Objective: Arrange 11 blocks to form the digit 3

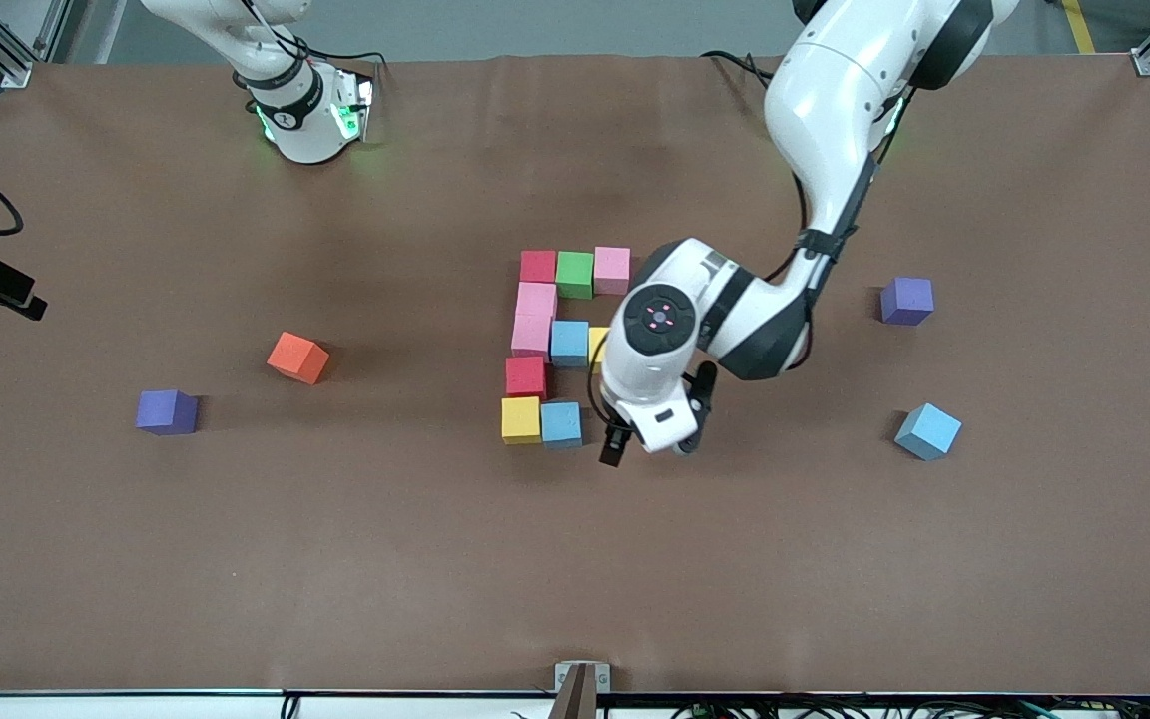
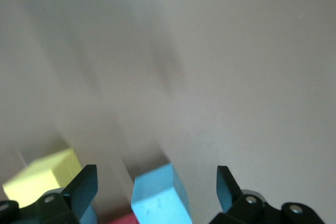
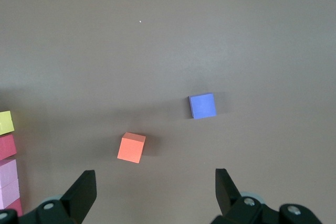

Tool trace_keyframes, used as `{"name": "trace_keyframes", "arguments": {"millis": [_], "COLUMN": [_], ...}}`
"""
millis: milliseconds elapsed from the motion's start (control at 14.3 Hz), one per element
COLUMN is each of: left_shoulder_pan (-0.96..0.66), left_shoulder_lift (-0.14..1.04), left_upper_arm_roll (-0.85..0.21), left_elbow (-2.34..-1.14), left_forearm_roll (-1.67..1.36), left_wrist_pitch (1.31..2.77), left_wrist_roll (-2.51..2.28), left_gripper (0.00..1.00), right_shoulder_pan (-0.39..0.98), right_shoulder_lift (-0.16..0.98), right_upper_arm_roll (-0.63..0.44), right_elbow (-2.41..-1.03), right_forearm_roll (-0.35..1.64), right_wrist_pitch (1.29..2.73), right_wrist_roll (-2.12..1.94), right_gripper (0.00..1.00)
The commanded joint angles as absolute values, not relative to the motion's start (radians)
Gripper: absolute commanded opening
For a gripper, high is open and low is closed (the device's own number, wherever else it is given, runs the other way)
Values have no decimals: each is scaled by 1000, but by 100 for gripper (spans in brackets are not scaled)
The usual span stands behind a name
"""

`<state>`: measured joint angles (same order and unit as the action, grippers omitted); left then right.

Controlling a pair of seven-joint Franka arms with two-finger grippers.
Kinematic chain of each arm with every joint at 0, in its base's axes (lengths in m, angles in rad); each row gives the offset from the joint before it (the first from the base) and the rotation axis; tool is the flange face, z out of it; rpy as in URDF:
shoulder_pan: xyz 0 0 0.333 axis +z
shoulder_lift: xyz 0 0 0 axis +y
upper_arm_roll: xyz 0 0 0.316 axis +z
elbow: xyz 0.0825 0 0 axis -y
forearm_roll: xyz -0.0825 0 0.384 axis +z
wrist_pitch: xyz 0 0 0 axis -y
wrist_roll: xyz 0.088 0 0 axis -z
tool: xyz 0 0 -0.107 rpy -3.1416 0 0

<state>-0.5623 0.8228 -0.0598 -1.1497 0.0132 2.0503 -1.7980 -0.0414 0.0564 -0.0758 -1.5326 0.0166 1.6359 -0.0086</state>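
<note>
Hovering well above the table [image 1: 335, 559], the left gripper [image 1: 647, 439] hangs with its jaws spread wide and empty, right beside the light blue cube [image 1: 561, 423] that closes the digit 3's [image 1: 555, 345] nearest row so far.

Scene, largest to smallest:
1. Left arm [image 1: 815, 130]: reaches from its base across the table, elbow bent, wrist turned down over the figure's open end, hiding part of the middle row.
2. Digit 3: 10 cubes touch below and beside the gripper; only the corner slot next to the gripper lacks a cube.
3. Loose light blue cube [image 1: 928, 430]: well apart from the gripper, toward the left arm's end of the table. Judged to be cube 11.
4. Non-task cubes: 1 orange cube [image 1: 297, 357] and 2 purple cubes [image 1: 168, 411], all well apart from the gripper.

Risks:
- Swinging away low could let a finger [image 2: 79, 187] clip the light blue cube [image 2: 160, 195] seen between the jaws in the left wrist view and push the row out of line.
- Fetching a purple cube instead of the loose light blue one would spoil the count.

Right gripper [image 3: 152, 195]: waits raised near its base, jaws open, empty.
</note>
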Motion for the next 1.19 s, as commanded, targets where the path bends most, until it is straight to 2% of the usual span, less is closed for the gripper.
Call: {"name": "trace_keyframes", "arguments": {"millis": [0, 488, 906, 1116], "left_shoulder_pan": [-493, -200, -31, 11], "left_shoulder_lift": [756, 621, 663, 658], "left_upper_arm_roll": [-57, -61, -61, -61], "left_elbow": [-1170, -1262, -1272, -1333], "left_forearm_roll": [9, 17, 55, 89], "left_wrist_pitch": [2013, 1898, 1924, 1928], "left_wrist_roll": [-1642, -968, -441, -208], "left_gripper": [100, 100, 100, 100], "right_shoulder_pan": [-32, 14, 25, -15], "right_shoulder_lift": [34, 34, 32, 32], "right_upper_arm_roll": [-77, -77, -84, -74], "right_elbow": [-1536, -1526, -1526, -1526], "right_forearm_roll": [-6, -5, -15, -11], "right_wrist_pitch": [1638, 1637, 1635, 1634], "right_wrist_roll": [-15, -14, -14, -102], "right_gripper": [100, 100, 100, 100]}}
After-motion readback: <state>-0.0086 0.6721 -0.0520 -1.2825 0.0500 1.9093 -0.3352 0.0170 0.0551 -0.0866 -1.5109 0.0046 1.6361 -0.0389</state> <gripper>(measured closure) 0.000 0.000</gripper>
